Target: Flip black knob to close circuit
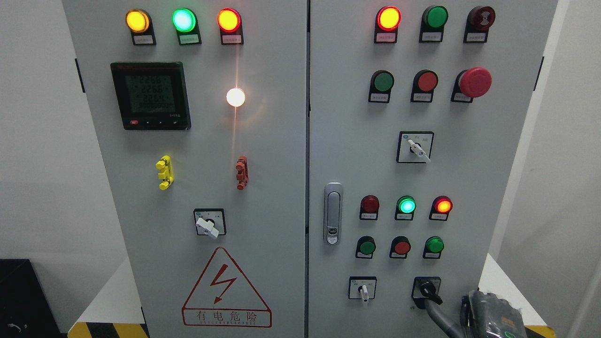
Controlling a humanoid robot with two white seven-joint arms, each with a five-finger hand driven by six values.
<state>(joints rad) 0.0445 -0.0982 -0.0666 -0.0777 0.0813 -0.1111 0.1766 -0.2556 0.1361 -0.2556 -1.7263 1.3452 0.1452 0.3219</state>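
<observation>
Black knob [428, 290] low on right door — right robot hand [434, 307] touching it, grip unclear — bare panel alongside

Black knob [428, 292], lever tilted lower-right

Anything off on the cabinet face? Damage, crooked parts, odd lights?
No damage shows. One oddity: a bright white glare spot with a vertical streak on the left door, probably a lit lamp, not a reflection. The black knob at lower right points down-right, and the right hand is beside it; I can't tell if they touch.
</observation>
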